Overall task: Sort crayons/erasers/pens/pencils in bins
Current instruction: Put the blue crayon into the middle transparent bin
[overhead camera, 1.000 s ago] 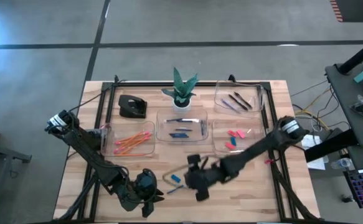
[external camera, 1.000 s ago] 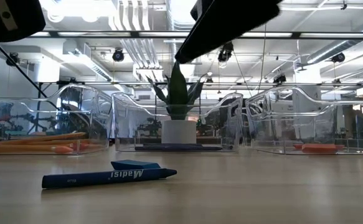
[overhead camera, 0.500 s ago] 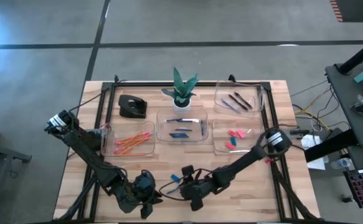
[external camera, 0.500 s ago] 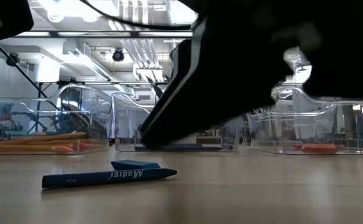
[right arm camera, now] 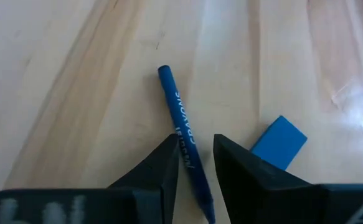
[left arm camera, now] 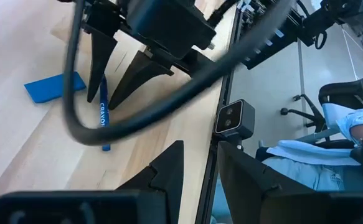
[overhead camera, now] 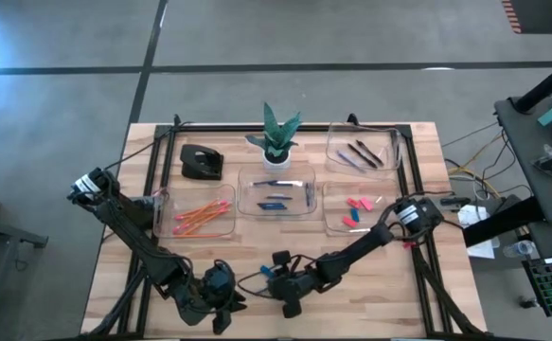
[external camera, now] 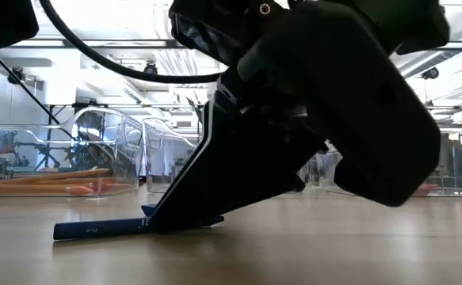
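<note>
A short blue crayon [right arm camera: 184, 140] with white lettering lies flat on the bare wood near the table's front edge, just beside a flat blue eraser [right arm camera: 279, 143]. The right gripper [right arm camera: 192, 155] straddles it, fingers spread to either side. The left gripper [overhead camera: 221, 308] waits nearby; its fingers sit slightly apart, holding nothing.

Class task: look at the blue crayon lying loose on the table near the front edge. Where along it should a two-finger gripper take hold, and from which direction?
Grip the blue crayon around mid-length, from straight above, fingers either side of its width. It lies flat on the table, slim and round, so only its sides are reachable. The right gripper already straddles it this way; the blue eraser lies clear beside it.
</note>
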